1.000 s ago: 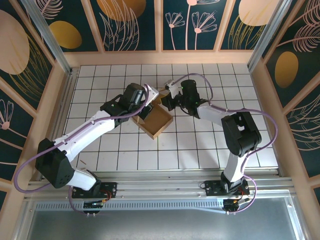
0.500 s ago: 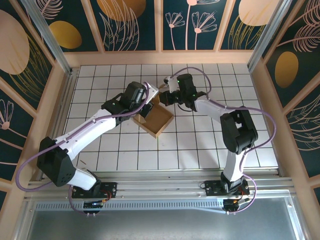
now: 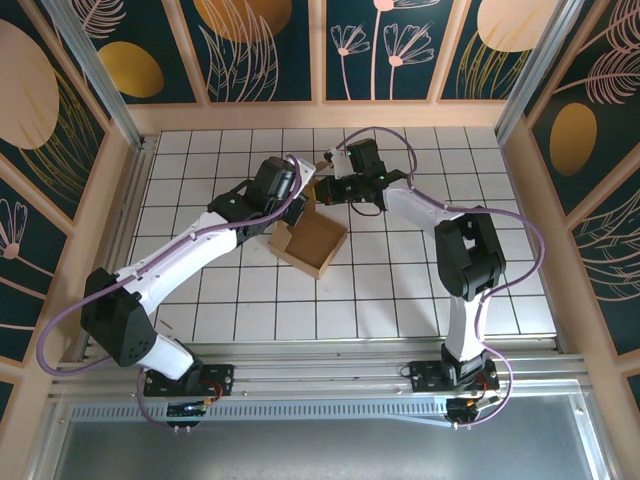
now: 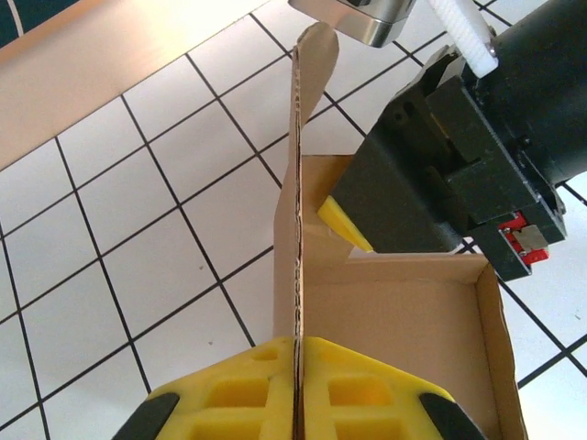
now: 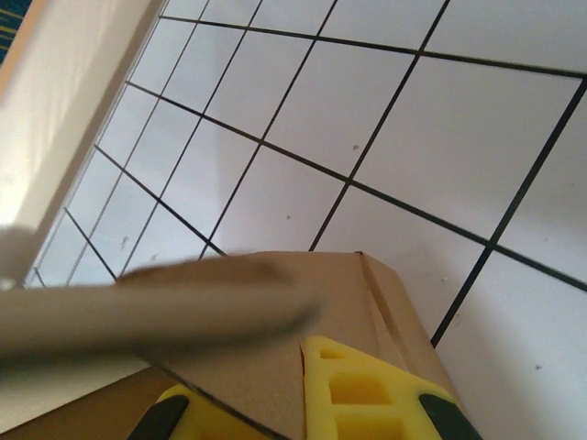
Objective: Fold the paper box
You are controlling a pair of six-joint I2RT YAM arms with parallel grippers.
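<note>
The paper box (image 3: 312,245) is a low brown tray with raised walls near the middle of the tiled table (image 3: 420,290). My left gripper (image 3: 298,208) is at its far-left corner. In the left wrist view it (image 4: 298,341) is shut on a tall upright flap (image 4: 301,174) seen edge-on, with the box floor (image 4: 404,316) to the right. My right gripper (image 3: 323,190) reaches in from the right. Its yellow fingers (image 5: 367,390) are shut on a box wall (image 5: 321,284), and a blurred flap (image 5: 147,302) crosses in front of them.
The white tiled table is ringed by a wooden rail (image 3: 320,115) and patterned panels. The right arm's black wrist (image 4: 477,156) hangs close over the box's far side, next to the left gripper. Bare tiles lie to the right and near side of the box.
The right gripper has moved slightly left along the box's far side. The left gripper has lifted the flap more upright, and the box has shifted a little.
</note>
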